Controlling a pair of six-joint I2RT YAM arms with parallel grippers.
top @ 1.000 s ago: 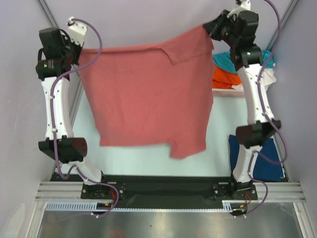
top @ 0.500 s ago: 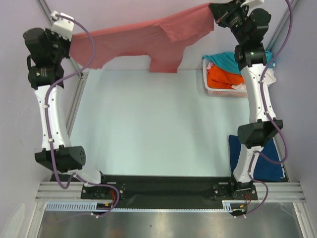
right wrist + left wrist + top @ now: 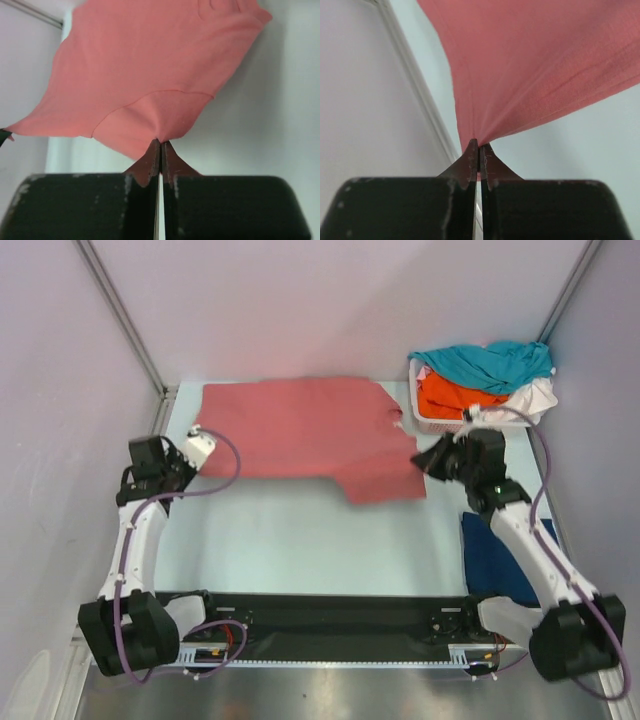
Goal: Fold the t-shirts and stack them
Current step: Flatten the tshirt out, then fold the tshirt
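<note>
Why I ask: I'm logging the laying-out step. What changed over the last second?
The left gripper and right gripper came down and nearer, staying shut on the salmon-red t-shirt, which went from hanging in the air to lying spread on the table. The basket and the navy t-shirt did not move.

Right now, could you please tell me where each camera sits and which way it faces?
Top external: above and behind the bases, looking down at the table; both arms show.
Left wrist: on the left arm, facing along the left gripper, shut on the salmon t-shirt.
Right wrist: likewise; right gripper shut on that shirt.
Shared: all three see the shirt.
</note>
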